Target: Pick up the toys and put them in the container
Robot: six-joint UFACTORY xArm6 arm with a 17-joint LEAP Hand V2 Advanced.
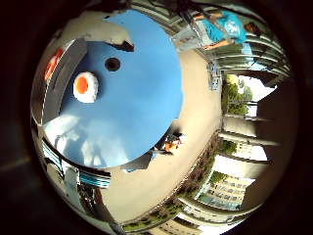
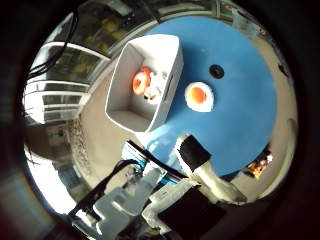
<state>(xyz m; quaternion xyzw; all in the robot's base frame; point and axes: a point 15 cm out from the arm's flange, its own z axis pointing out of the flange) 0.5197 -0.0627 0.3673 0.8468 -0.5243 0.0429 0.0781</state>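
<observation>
A toy fried egg (image 2: 199,96), white with an orange yolk, lies on the round blue table (image 2: 240,110) right beside the white container (image 2: 170,75). Inside the container lie an orange toy (image 2: 140,82) and a white toy (image 2: 156,86). My hand (image 2: 200,165) is high above the table, near its edge, well apart from the egg. One finger with a black pad reaches into the thumb side view, fairly straight, and nothing is held.
A small dark hole (image 1: 112,64) marks the table's middle, close to the egg. The table stands on a beige paved yard (image 1: 195,122) with buildings and trees around. A small orange thing (image 1: 171,145) lies on the ground by the table's edge.
</observation>
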